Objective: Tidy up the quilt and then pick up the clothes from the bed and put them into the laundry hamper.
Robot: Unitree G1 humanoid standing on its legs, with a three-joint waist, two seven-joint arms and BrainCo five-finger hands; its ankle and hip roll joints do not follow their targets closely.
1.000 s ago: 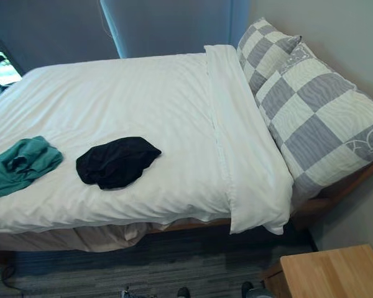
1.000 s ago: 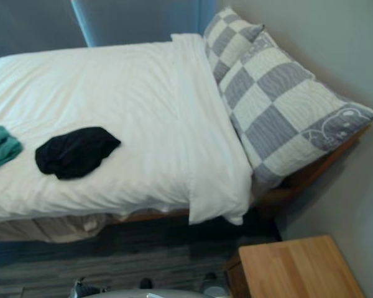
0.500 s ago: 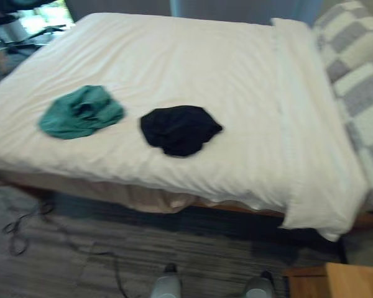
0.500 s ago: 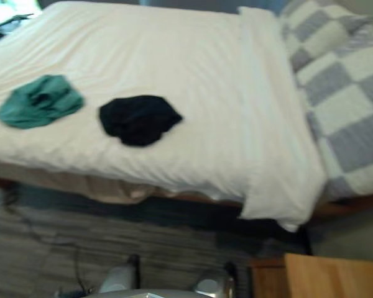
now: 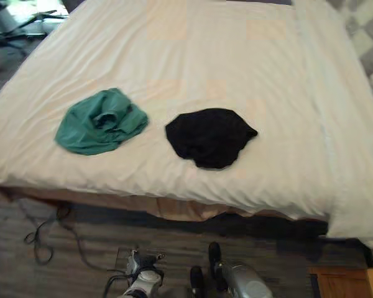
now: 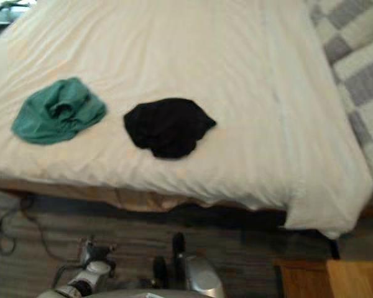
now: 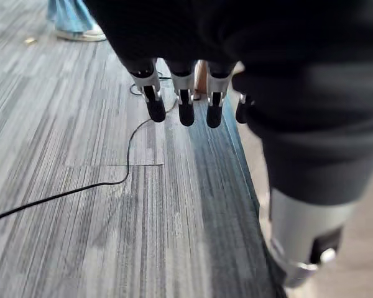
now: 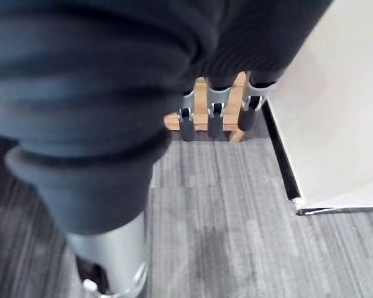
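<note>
A white quilt (image 5: 224, 62) lies spread flat over the bed. On its near part rest two crumpled garments: a green one (image 5: 99, 121) to the left and a black one (image 5: 208, 136) just right of it, a small gap between them. My left hand (image 7: 185, 108) hangs over the grey floor with fingers straight, holding nothing. My right hand (image 8: 214, 121) also hangs low beside the bed's corner, fingers relaxed and empty. Both hands are well short of the clothes.
Grey-and-white checked pillows (image 6: 360, 56) lie at the bed's right end. A wooden nightstand (image 6: 354, 279) stands on the floor at the lower right, also past my right hand (image 8: 202, 99). A person's shoe and blue trouser leg (image 7: 74, 22) show on the carpet.
The whole picture has shifted: the camera has swung left and tilted down, bringing both garments toward the middle. The clothes and quilt themselves have not moved.
</note>
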